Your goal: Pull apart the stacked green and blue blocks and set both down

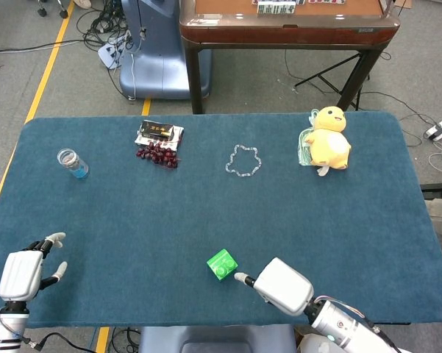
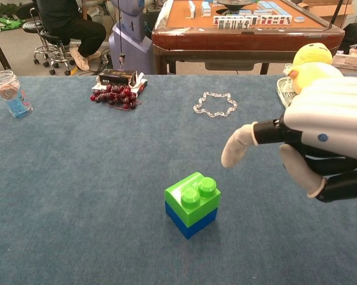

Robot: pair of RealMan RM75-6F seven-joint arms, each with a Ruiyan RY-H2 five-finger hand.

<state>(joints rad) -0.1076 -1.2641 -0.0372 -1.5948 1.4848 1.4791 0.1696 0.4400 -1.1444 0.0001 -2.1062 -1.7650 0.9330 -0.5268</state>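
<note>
Only the chest view shows the blue block (image 2: 190, 222) beneath green; right hand (image 1: 282, 284) fingers spread, empty.

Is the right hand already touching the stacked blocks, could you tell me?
No, the right hand is open beside the green block, with blue cloth visible between them.

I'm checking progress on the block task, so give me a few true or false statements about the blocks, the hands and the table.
1. The green block sits on the blue block. True.
2. The right hand grips the stack. False: it is beside the stack, fingers apart, holding nothing.
3. The left hand is far from the blocks, near the table's corner. True.
4. The yellow plush toy lies beside the small jar. False: they are at opposite ends of the table.
</note>
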